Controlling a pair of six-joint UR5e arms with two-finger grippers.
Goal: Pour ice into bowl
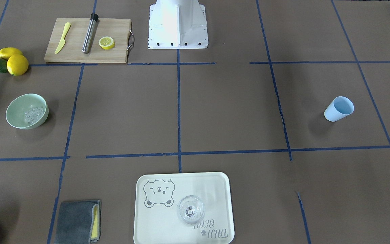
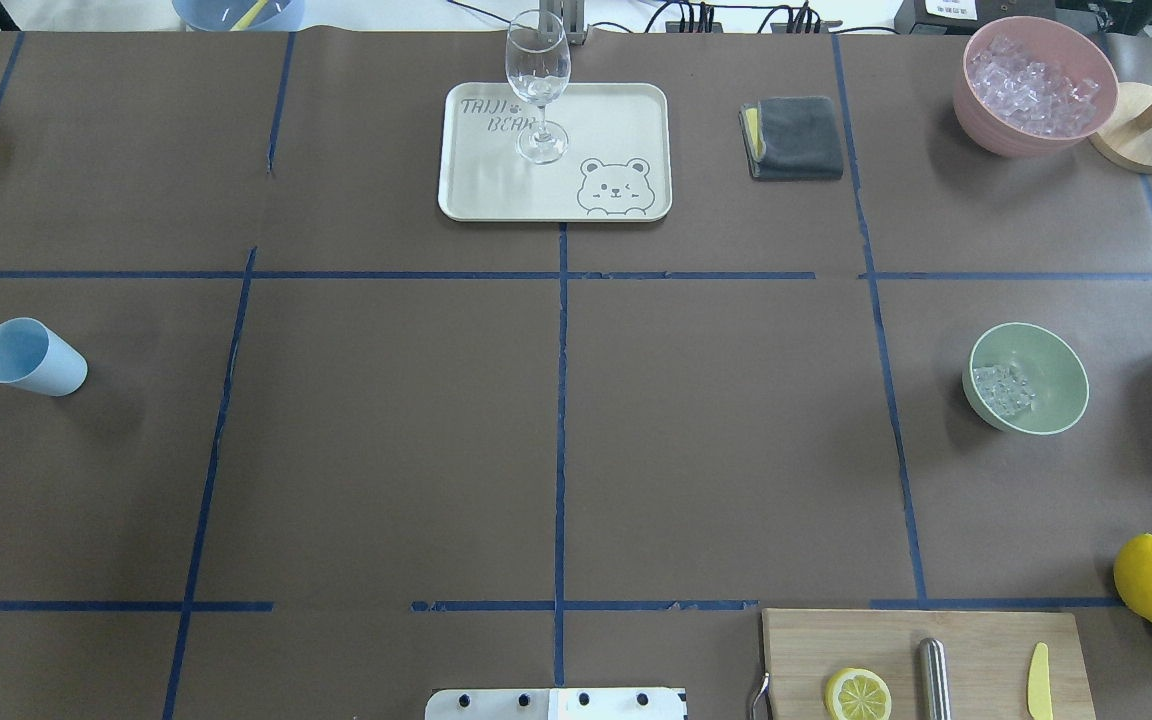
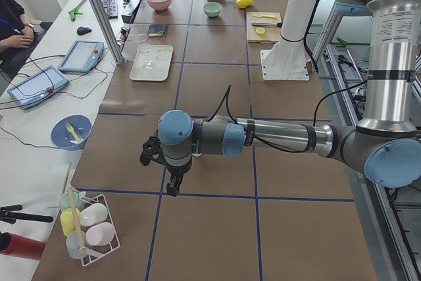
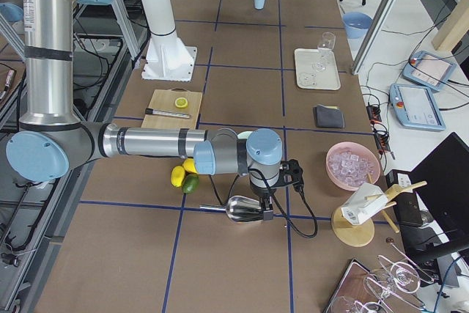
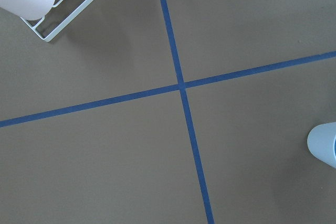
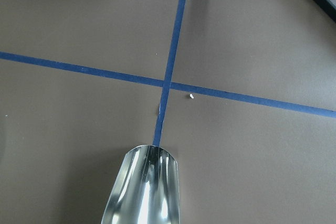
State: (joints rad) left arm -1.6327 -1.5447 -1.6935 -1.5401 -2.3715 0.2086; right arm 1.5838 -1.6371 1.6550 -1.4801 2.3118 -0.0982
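The mint-green bowl (image 2: 1051, 372) stands on the table's right side and also shows in the front view (image 1: 19, 109). A small heap of clear ice (image 2: 1002, 388) lies inside it (image 1: 33, 114). The blue cup (image 2: 31, 357) stands empty at the far left (image 1: 339, 108). My left gripper (image 3: 171, 189) hovers over bare table near the cup; I cannot tell whether it is open or shut. My right gripper (image 4: 265, 209) is over the table's right side, with a metal scoop (image 4: 244, 210) at it. The scoop (image 6: 142, 187) looks empty. I cannot tell the right gripper's state.
A pink bowl of ice (image 2: 1031, 85) and a wooden stand (image 2: 1141, 140) are at the far right. A tray (image 2: 626, 110) holds a wine glass (image 2: 537, 85). Also there: grey cloth (image 2: 794, 137), cutting board (image 2: 976, 640), lemons (image 2: 1151, 578), and a cup rack (image 3: 89, 225).
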